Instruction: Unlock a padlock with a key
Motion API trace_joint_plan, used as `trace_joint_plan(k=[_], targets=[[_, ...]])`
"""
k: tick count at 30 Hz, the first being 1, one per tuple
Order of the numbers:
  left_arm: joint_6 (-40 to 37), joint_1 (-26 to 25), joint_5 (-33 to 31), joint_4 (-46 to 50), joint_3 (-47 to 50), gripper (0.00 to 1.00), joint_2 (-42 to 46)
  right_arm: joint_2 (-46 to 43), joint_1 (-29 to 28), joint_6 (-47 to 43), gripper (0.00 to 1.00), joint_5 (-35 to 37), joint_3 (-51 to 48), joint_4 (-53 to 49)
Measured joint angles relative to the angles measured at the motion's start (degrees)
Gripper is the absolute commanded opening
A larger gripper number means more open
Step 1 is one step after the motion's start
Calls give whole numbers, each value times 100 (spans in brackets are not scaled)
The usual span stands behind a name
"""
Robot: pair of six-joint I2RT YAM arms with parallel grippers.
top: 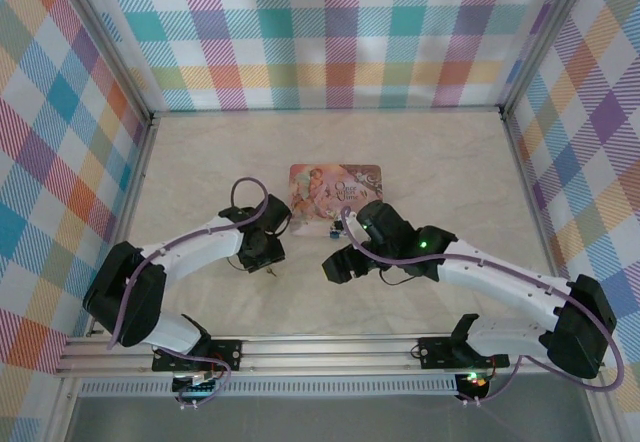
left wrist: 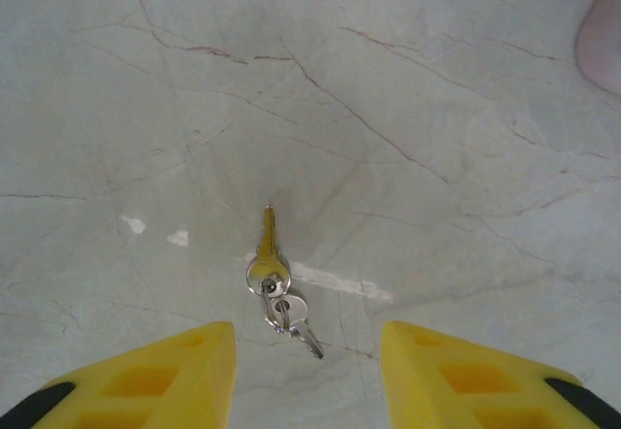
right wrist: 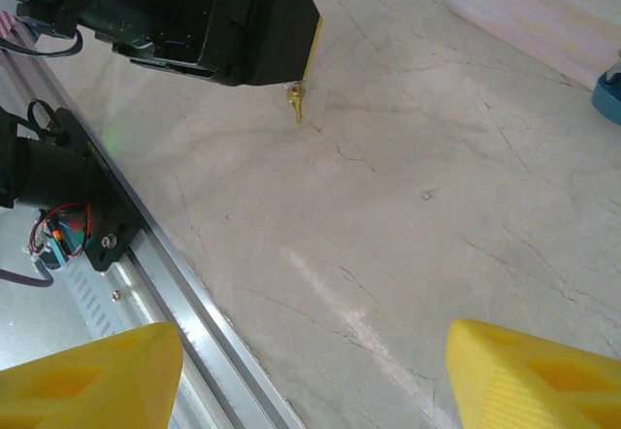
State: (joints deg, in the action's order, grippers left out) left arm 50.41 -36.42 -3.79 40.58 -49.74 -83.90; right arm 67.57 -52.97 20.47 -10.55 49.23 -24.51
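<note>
Hovering over the keys: we have the left gripper (left wrist: 306, 356) low above the pale marbled tabletop (left wrist: 437, 109), its yellow fingers (left wrist: 155, 376) parted with a clear gap and pinching nothing. The thin yellowish metal key (left wrist: 268, 245) lies flat at lower centre of the left wrist view, blade pointing up-frame. A small wire ring (left wrist: 269, 281) joins it to a smaller silvery key (left wrist: 296, 320), which sits between the fingertips. In the top view the keys are just below the left gripper, centre-left.

The tiny blue-bodied padlock (top: 333, 230) sits at centre frame, just below the flat pink floral tin (top: 335, 187) and apart from the keys. The right gripper (right wrist: 310, 376) is spread wide and empty above bare table.

Risks as we see them:
- The keys lie flat on a hard surface, so the pads may skate over them or scrape the table.
- Closing here likely catches the ring or the silvery key, leaving the other blade dangling and hard to aim at a keyhole.
- We can't tell which key fits.
- The padlock is loose. Unbraced, it could slide or tip under insertion force.

Writing: there is script lettering on the tin lid, too small for us to read with certainty. We see no brand marks on the grippers.
</note>
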Motion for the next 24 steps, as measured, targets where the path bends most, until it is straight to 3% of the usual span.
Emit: trace_joint_plan(k=[14,21,24], targets=[[122,-61,-9,-227,133,29,-579,-28,0,0,72,107,0,4],[92,-68,-103,-173,129,3,-614,-122,0,0,73,109,0,24],[83,-68,-129,-177,98,0,-614,-188,0,2,73,111,-2,26]])
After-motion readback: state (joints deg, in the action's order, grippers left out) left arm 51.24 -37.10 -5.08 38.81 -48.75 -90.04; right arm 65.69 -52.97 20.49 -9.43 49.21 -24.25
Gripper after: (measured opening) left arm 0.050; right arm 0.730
